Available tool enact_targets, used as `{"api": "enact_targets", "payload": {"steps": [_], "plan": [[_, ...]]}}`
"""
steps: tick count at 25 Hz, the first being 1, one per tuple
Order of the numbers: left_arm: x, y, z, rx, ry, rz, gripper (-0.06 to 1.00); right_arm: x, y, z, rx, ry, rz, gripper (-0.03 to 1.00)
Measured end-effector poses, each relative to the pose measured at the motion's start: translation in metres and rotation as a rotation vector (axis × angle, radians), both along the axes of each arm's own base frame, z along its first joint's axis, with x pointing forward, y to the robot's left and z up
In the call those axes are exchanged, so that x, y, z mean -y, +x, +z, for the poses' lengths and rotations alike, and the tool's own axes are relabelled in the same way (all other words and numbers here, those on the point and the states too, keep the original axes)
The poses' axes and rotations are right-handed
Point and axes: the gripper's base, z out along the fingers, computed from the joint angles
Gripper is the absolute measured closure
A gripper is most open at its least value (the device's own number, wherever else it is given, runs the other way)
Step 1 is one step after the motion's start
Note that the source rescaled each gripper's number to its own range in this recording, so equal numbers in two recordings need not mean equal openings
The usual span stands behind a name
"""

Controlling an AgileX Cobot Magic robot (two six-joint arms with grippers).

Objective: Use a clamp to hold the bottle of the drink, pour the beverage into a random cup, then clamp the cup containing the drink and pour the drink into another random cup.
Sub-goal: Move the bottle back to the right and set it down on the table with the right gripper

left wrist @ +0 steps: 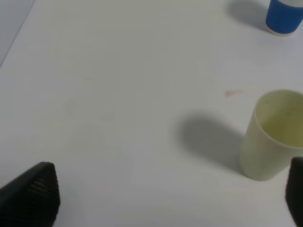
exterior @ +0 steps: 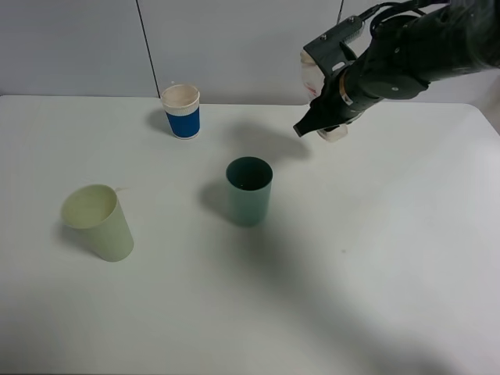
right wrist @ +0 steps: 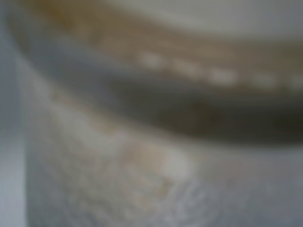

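Note:
My right gripper (exterior: pixel 330 105) is shut on a pale translucent drink bottle (exterior: pixel 311 73) and holds it in the air over the table's far right, to the right of and beyond the dark green cup (exterior: pixel 249 191). The bottle (right wrist: pixel 151 142) fills the right wrist view as a blur, and the fingers do not show there. A blue cup with a white rim (exterior: pixel 181 112) stands at the back. A pale yellow-green cup (exterior: pixel 99 222) stands at the left. My left gripper (left wrist: pixel 163 198) is open and empty above the table, with the pale cup (left wrist: pixel 272 137) beside one fingertip (left wrist: pixel 296 189).
The white table (exterior: pixel 375 258) ends at a grey wall behind. The blue cup (left wrist: pixel 285 16) shows at the edge of the left wrist view. The left arm is out of the exterior high view.

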Motion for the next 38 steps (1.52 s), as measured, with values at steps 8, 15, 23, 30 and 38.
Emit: {"api": "enact_targets", "payload": {"steps": [8,15,23,30,38], "plan": [[0.0,0.0,0.0,0.0,0.0,0.0,0.06,0.023,-0.001,-0.019,-0.027,0.08,0.019,0.97],[0.0,0.0,0.0,0.0,0.0,0.0,0.06,0.038,0.007,-0.018,0.003,0.156,0.016,0.97],[0.0,0.0,0.0,0.0,0.0,0.0,0.06,0.05,0.017,-0.012,0.073,0.247,0.069,0.97],[0.0,0.0,0.0,0.0,0.0,0.0,0.06,0.052,0.023,-0.025,0.084,0.285,0.129,0.97],[0.0,0.0,0.0,0.0,0.0,0.0,0.06,0.045,0.028,-0.04,0.101,0.338,0.175,0.97]]}}
